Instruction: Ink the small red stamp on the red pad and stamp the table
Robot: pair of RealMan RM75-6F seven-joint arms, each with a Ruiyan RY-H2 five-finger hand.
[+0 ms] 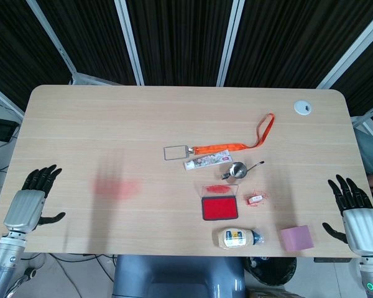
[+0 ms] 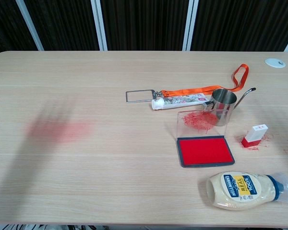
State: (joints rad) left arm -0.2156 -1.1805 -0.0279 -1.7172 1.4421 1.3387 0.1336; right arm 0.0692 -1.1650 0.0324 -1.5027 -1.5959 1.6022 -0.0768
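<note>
Currently, left hand point(image 1: 31, 202) lower left, fingers spread, empty, right hand point(image 1: 354, 211) lower right, likewise spread and empty, stamp point(image 2: 255, 135) right of centre, just right of open pad point(image 2: 204, 151), on table point(image 2: 110, 158).

Head view: looking down from high above the near edge, taking in the whole table point(image 1: 81, 118) out to the dark slatted wall behind, with both hands at the lower corners, the left hand point(image 1: 32, 198) and the right hand point(image 1: 355, 214).

Chest view: sitting lower and nearer, looking across the tabletop at a shallow angle toward the same wall.

Shared ground: both are covering the red pad point(image 1: 219, 208) point(image 2: 204, 150), the small red stamp point(image 1: 256, 199) point(image 2: 255, 135), the mayonnaise bottle point(image 1: 238, 238) point(image 2: 245, 190) and the orange lanyard point(image 1: 236, 144) point(image 2: 206, 89).
</note>
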